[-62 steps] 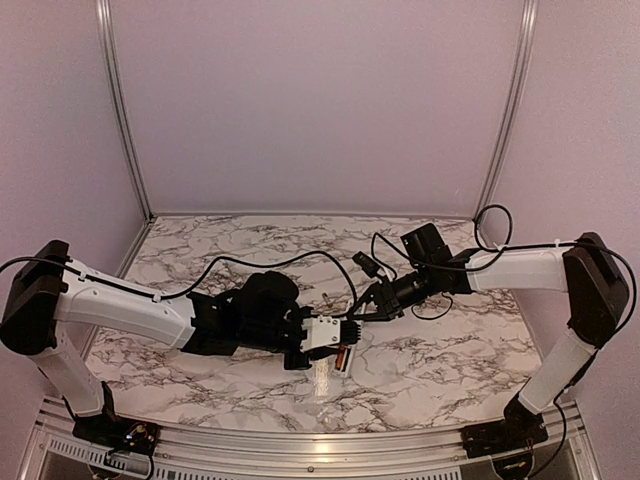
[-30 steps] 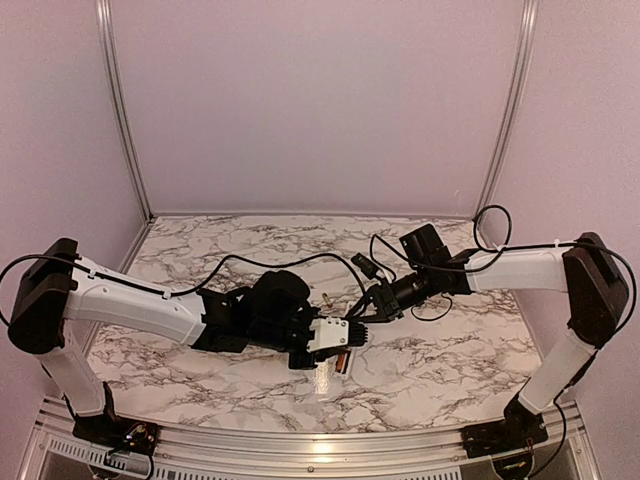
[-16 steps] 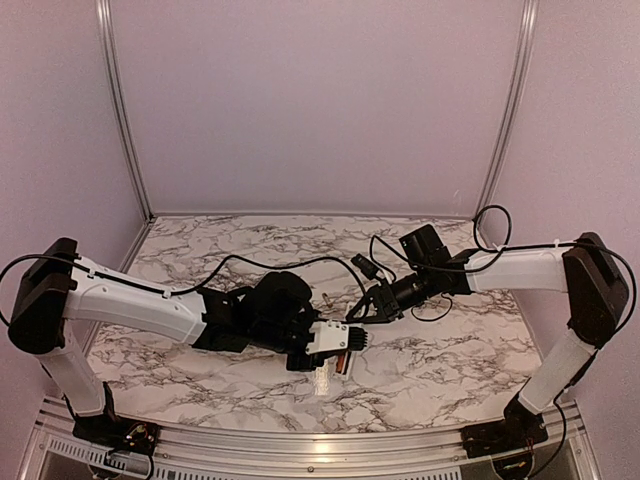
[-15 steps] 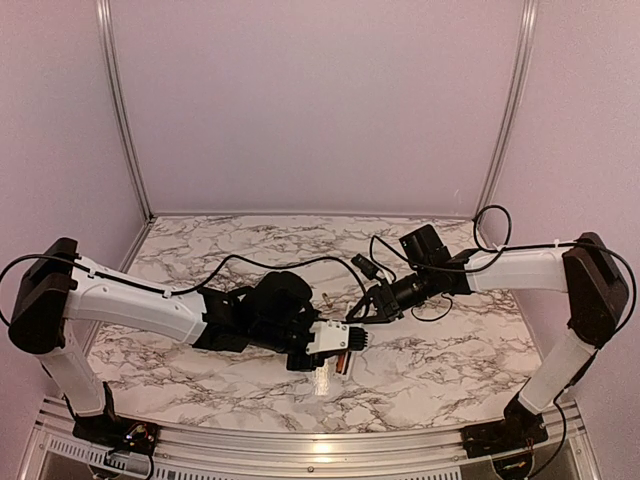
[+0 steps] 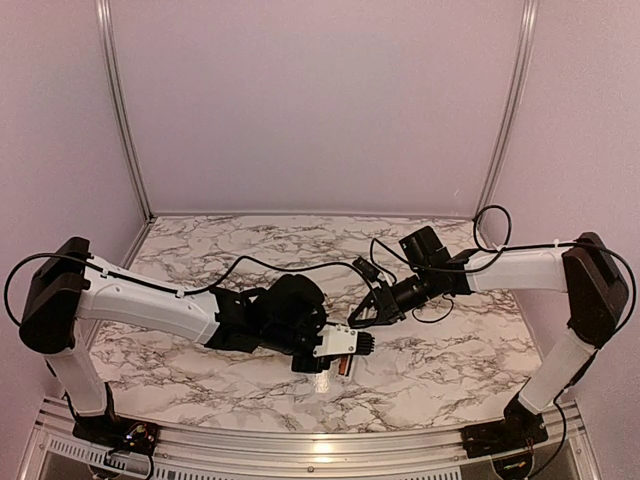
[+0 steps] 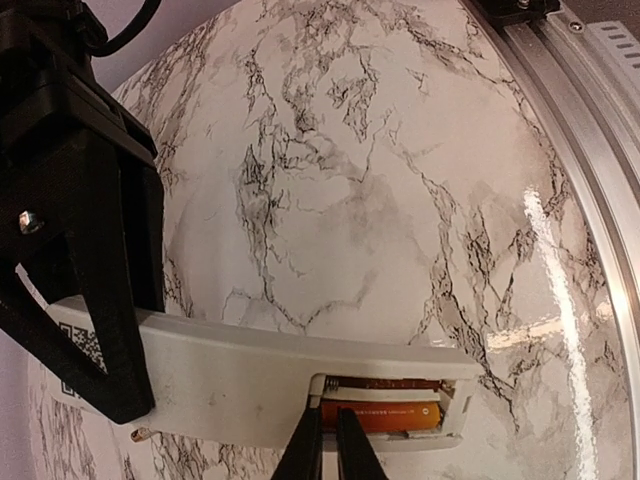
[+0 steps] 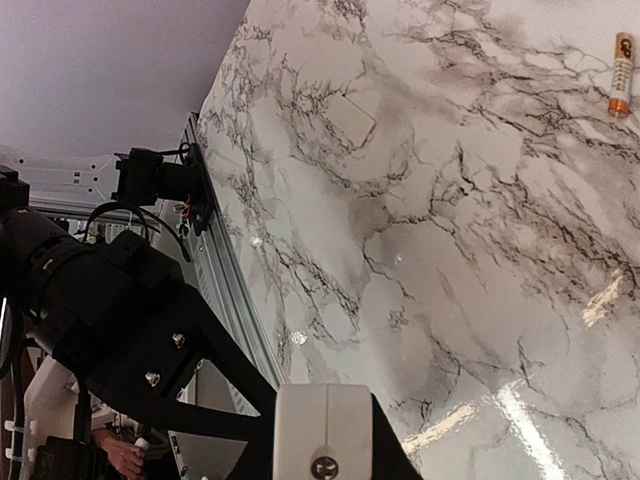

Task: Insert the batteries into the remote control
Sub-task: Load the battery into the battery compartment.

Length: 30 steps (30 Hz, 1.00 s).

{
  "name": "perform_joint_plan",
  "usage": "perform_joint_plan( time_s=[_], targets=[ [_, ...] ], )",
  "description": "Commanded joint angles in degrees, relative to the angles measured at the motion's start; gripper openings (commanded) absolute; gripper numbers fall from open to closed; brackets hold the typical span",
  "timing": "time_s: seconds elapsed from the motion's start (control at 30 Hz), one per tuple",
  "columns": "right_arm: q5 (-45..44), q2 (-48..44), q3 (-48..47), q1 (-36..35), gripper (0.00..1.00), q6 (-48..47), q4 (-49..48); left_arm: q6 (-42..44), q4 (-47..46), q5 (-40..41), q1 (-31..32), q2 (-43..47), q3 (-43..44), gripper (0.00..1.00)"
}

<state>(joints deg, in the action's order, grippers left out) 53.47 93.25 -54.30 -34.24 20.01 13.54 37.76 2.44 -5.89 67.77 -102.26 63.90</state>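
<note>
The white remote control (image 6: 230,375) lies back side up with its battery compartment open at the right end. One copper-orange battery (image 6: 385,415) sits in the compartment. My left gripper (image 6: 322,452) is shut, with its tips on that battery's left end. My right gripper (image 7: 325,440) is shut on the remote's other end, which shows as a white block (image 7: 325,425). Its black fingers (image 6: 100,300) clamp the bar. A second battery (image 7: 622,72) lies loose on the marble. From above, both grippers (image 5: 360,344) (image 5: 365,312) meet over the remote (image 5: 342,367).
A small white flat cover plate (image 7: 350,118) lies on the marble table (image 5: 200,250). The aluminium front rail (image 6: 590,150) runs along the table's near edge. Black cables (image 5: 260,265) trail behind both wrists.
My left arm has shifted to the right along the remote, and its gripper now sits further right. My right gripper still holds the remote's end and has tilted slightly.
</note>
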Motion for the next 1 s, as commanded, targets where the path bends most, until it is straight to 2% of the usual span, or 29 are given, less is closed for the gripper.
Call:
perform_joint_plan(
  time_s=[0.0, 0.37, 0.57, 0.8, 0.83, 0.93, 0.97],
  targets=[
    [5.19, -1.64, -2.66, -0.64, 0.00, 1.51, -2.81, 0.74, 8.00, 1.19, 0.91, -3.91, 0.11, 0.06],
    [5.57, -2.51, -1.99, -0.36, 0.00, 2.01, -3.70, 0.79, 10.02, 5.43, 1.17, -5.13, -0.06, 0.05],
    [2.69, -1.36, -0.17, 0.28, 0.00, 1.46, -3.83, -4.14, 1.07, 9.16, 1.14, 0.54, -2.36, 0.16],
    [-0.67, -1.75, -0.08, 0.92, 0.00, 0.60, -3.11, -14.52, -8.68, 11.63, 0.99, 8.73, -3.19, 0.46],
    [-0.89, -1.96, -0.01, 1.00, 0.00, 0.47, -3.21, -16.21, -9.78, 12.12, 0.86, 9.95, -3.86, 0.53],
    [-1.01, -3.17, -0.12, 1.18, 0.00, -0.42, -3.43, -24.96, -15.39, 12.45, -0.95, 13.54, -8.01, 0.84],
    [-1.00, -3.77, -0.10, 1.22, 0.00, -0.68, -3.74, -28.25, -15.75, 10.23, -2.20, 14.32, -8.56, 0.88]
  ],
)
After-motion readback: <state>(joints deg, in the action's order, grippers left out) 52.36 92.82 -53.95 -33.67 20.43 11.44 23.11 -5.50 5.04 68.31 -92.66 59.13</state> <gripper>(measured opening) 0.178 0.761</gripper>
